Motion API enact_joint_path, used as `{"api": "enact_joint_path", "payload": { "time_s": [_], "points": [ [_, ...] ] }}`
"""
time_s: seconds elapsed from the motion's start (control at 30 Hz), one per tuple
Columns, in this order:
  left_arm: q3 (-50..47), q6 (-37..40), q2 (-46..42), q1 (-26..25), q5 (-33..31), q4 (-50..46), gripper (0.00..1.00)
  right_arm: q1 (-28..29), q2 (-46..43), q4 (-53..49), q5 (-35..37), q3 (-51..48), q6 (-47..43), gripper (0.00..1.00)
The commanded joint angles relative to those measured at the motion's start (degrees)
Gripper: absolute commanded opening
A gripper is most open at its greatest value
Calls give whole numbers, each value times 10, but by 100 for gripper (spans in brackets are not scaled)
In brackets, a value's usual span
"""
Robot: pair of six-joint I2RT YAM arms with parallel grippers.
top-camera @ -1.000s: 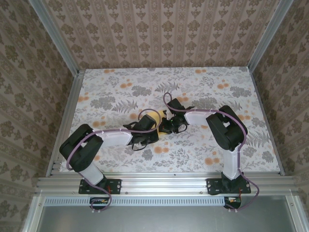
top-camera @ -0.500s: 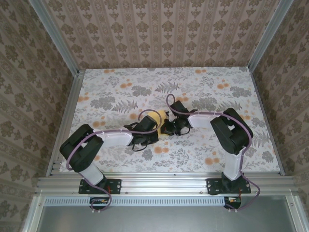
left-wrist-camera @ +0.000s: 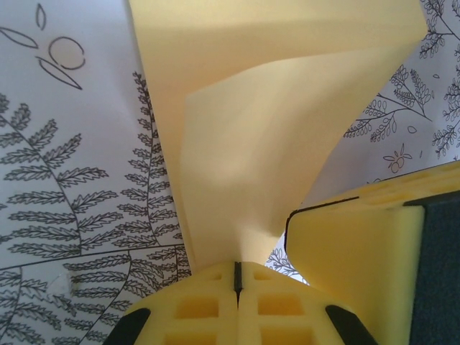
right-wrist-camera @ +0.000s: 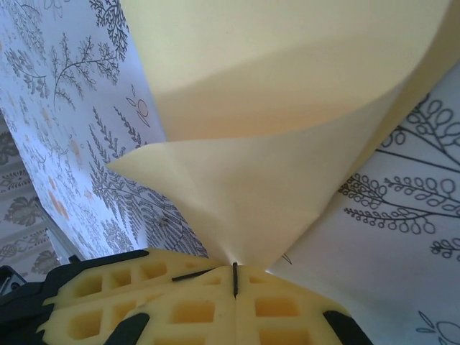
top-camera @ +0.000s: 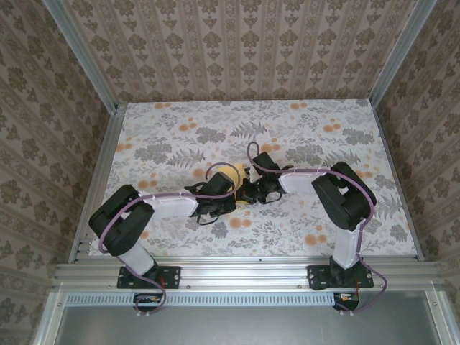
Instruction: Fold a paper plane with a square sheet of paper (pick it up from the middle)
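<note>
You've got the left gripper [left-wrist-camera: 237,277] and right gripper [right-wrist-camera: 235,279] each pinching the square sheet of paper [left-wrist-camera: 251,144], jaws pressed together on it, near the middle of the floral tabletop [top-camera: 309,122]. It looks thin, limp and quick to crease, so I'd hold it lightly at folded edges. It bows up and fans away from each pinch, but the arms cover too much of it to tell its long axis.

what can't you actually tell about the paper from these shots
- Top view: the left gripper and right gripper cover most of the square sheet of paper; creases and outline unreadable.
- Left wrist view: sheet runs off the top edge; the shut left gripper hides the pinched part.
- Right wrist view: likewise, behind the shut right gripper.
</note>
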Motion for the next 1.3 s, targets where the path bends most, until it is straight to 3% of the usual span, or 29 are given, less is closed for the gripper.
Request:
{"api": "enact_joint_path", "payload": {
  "time_s": [0.0, 0.43, 1.27],
  "points": [
    [-15, -7, 18, -6, -2, -27, 0, 4, 18, 1, -14, 7, 12, 4],
    [-19, 8, 14, -6, 7, -58, 0, -4, 48, -66, 63, 48, -41, 4],
    [-26, 32, 2, -7, 3, -93, 0, -86, 83, -57, 76, 154, -107, 4]
  ]
}}
